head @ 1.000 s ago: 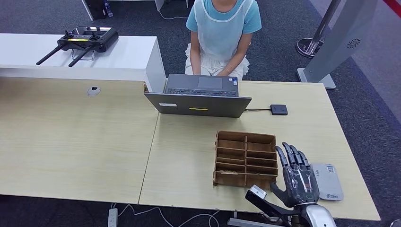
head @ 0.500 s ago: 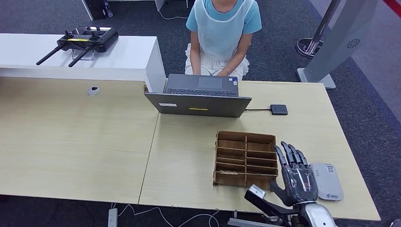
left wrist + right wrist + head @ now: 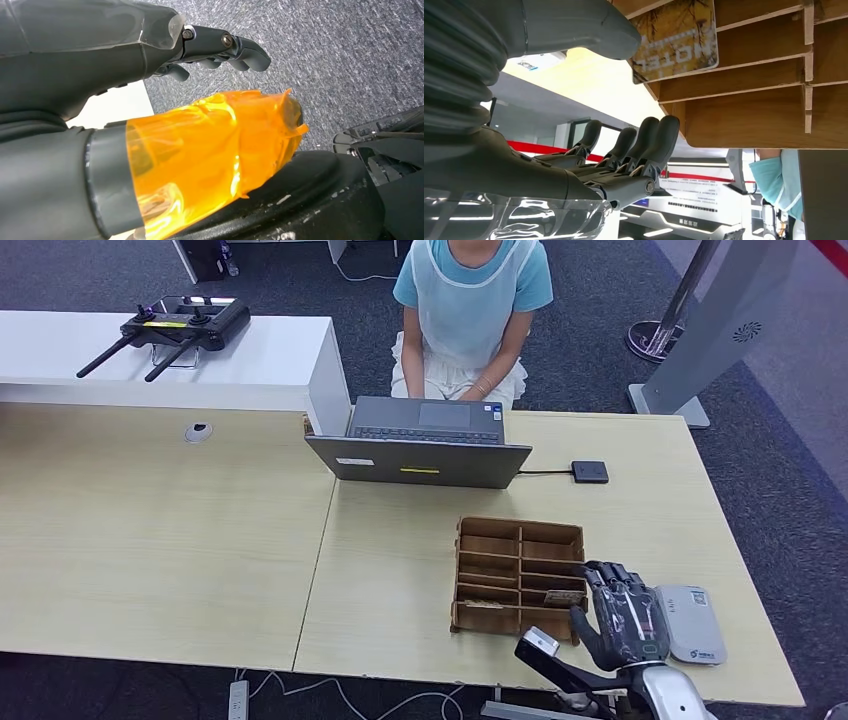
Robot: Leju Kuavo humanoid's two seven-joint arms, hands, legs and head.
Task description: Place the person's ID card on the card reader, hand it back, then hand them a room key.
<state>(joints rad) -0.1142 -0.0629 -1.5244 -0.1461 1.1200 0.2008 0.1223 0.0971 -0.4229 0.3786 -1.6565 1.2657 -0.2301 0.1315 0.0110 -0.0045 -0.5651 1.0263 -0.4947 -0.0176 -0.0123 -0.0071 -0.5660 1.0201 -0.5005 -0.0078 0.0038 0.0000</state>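
Note:
My right hand (image 3: 618, 622) is at the near right corner of the wooden card box (image 3: 500, 560), with its fingers bent over the box's right side. A room key card (image 3: 563, 596) printed with "HOTEL" (image 3: 674, 42) stands in one of the box's slots. In the right wrist view the thumb (image 3: 589, 27) lies right by the card's edge, while the fingers (image 3: 644, 145) stay apart from it, outside the box wall. The grey card reader (image 3: 692, 624) lies just right of this hand. My left hand (image 3: 150, 65) hangs over the carpet, holding nothing.
A person (image 3: 470, 310) in a light blue top sits behind an open laptop (image 3: 420, 455) at the table's far side. A small black device (image 3: 590, 472) is cabled to the laptop. A black controller (image 3: 170, 330) rests on the white counter at the back left.
My right hand's fingers, straight a second ago, have curled forward over the box's right side. A key card now shows in a slot beside them.

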